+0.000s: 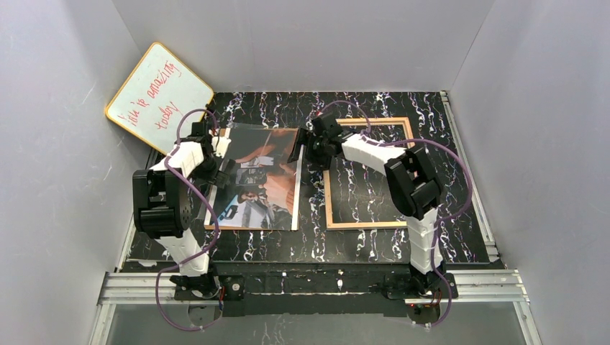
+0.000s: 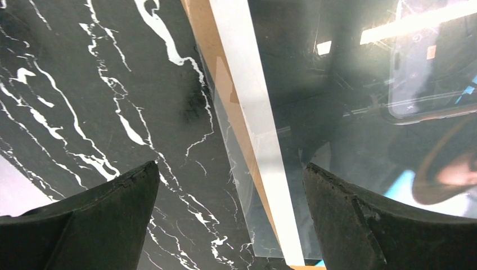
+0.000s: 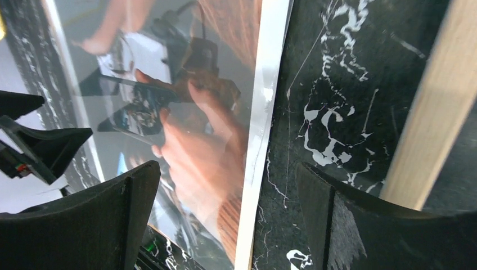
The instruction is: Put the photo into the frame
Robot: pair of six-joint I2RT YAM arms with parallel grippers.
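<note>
Obscured: the left arm's wrist covers the upper-left part of the photo (image 1: pixel 270 198) in the top view, and the left gripper (image 2: pixel 230 169) is hard to pick out there. Glare and reflections blur the print in both wrist views. A tan strip (image 2: pixel 205 39) runs along the print's white margin; cannot tell what it belongs to.

Photo: face up, flat on the black marbled table (image 1: pixel 460 194), left of centre. Dark print with orange-red and white patches and a white border. The frame (image 1: pixel 367 225) lies flat just to its right, not touching it, tan wood up, with table showing through its opening.

Arms: the left arm reaches over the photo's left edge, jaws spread wide astride that edge, holding nothing. The right gripper (image 1: pixel 306 147) sits low at the photo's upper-right edge, jaws wide, one finger over the print and the other over the table, nothing gripped; contact cannot be told. A whiteboard (image 1: pixel 158 97) leans in the far-left corner.
</note>
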